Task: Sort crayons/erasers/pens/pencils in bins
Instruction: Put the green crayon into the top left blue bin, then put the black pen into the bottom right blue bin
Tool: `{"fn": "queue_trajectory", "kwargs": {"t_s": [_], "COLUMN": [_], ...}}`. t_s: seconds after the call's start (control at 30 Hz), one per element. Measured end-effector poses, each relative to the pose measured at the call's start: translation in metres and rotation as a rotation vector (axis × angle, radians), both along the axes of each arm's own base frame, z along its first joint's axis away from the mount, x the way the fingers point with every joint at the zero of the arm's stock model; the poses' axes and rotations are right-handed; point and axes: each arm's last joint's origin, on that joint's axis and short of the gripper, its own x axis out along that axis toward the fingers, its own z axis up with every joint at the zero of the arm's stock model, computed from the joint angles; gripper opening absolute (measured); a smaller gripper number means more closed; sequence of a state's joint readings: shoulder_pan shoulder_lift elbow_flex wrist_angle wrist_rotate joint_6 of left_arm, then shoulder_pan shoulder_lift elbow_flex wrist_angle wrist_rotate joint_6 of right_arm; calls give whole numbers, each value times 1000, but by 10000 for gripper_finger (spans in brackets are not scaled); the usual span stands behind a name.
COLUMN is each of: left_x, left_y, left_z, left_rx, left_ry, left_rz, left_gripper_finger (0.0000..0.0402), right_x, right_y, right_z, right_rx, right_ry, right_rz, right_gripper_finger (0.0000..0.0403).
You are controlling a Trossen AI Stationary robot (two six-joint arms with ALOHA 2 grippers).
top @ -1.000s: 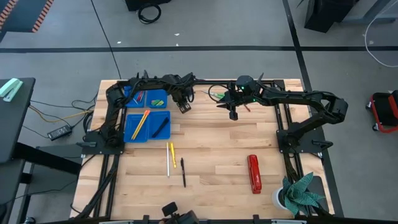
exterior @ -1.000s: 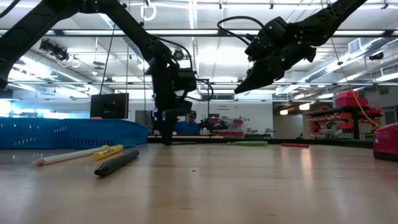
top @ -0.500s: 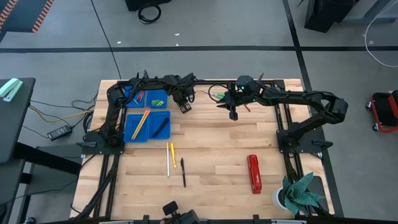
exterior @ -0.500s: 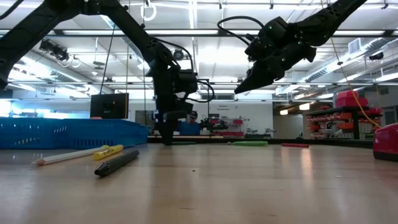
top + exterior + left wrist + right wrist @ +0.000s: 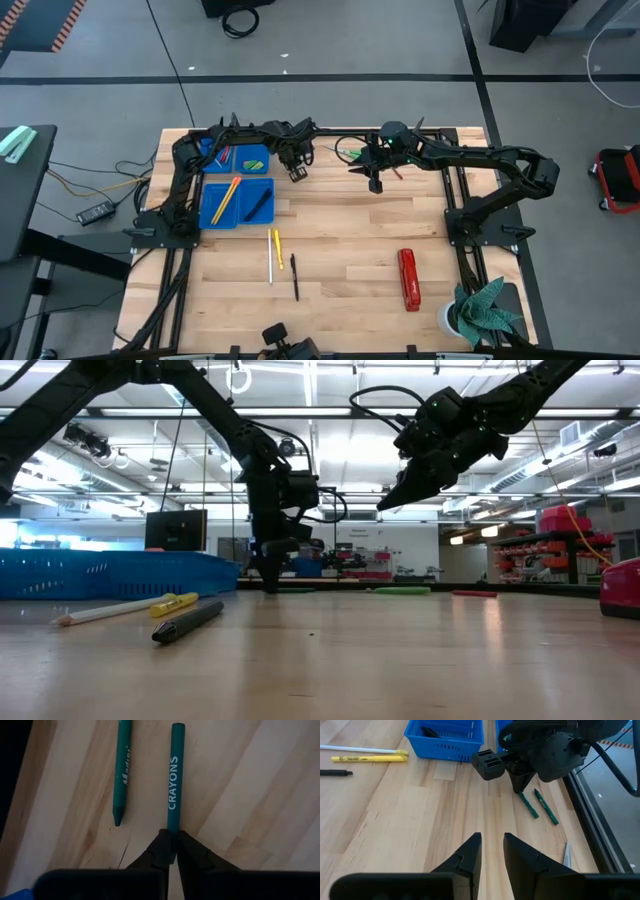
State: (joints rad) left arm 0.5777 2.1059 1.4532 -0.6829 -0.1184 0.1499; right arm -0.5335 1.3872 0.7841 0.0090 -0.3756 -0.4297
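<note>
The right pincer hangs above the bare wooden worktop, its two dark fingers parted by a narrow gap. Farther off, the left pincer points down onto one end of a green crayon; a second green crayon lies just beside it. A blue bin, a yellow highlighter and a white pencil lie beyond.

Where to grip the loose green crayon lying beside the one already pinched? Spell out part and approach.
Take the free green wax crayon at mid-length, coming straight down, fingers across its narrow width. It lies flat on the wooden table, apart from the clamped green crayon in the left pincer, so its long sides are probably open to the fingers.
</note>
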Motion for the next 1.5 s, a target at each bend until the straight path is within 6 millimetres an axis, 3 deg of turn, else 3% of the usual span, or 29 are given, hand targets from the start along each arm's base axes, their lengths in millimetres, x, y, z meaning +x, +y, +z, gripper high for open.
{"fn": "queue_trajectory", "kwargs": {"t_s": [0.27, 0.43, 0.67, 0.87, 1.03, 1.27, 1.4, 1.5], "left_x": [6, 7, 4, 0, -3, -6, -16, -21], "left_y": [-2, -13, -22, -23, -23, -12, 2, 13], "left_z": [21, 23, 35, 45, 46, 47, 47, 47], "left_rx": [-18, -48, -48, -40, -10, 102, 96, 109], "left_ry": [-17, 19, 41, 39, 84, 123, 113, 120], "left_rz": [-15, -40, -54, -51, -44, -30, 57, 18], "left_gripper_finger": [24, 28, 6, 30, 27, 11, 40, 73], "right_x": [-1, -1, -1, -1, -1, -1, -1, -1], "right_y": [0, 0, 0, 1, 1, 1, 1, 1], "right_z": [-1, -2, -2, -2, -2, -2, -2, -2], "right_rx": [6, 7, 6, 8, 4, 4, 4, 1], "right_ry": [11, 16, 16, 18, 18, 18, 18, 18], "right_rz": [1, 1, 2, 2, 4, 4, 4, 6], "right_gripper_finger": [88, 88, 88, 88, 88, 88, 88, 88]}}
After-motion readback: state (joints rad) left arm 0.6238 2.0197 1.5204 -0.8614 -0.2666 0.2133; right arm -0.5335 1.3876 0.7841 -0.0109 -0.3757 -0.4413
